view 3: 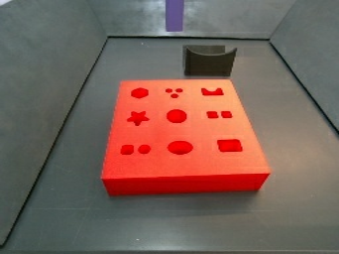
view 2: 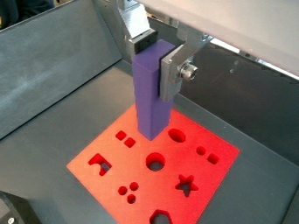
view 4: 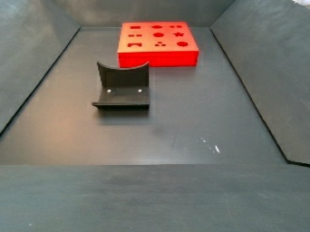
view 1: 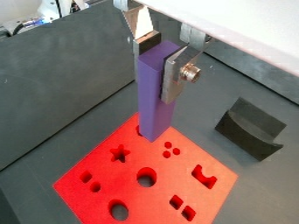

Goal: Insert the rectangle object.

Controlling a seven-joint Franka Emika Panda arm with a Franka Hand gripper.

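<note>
Jaws (view 1: 162,54) around one rectangle object (view 1: 155,96)

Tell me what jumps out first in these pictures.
The bright red board with its cut-out shapes lies on the dark floor. Above it, the gripper holds the purple-blue rectangle object upright. A dark grey curved holder stands apart from the board.
</note>
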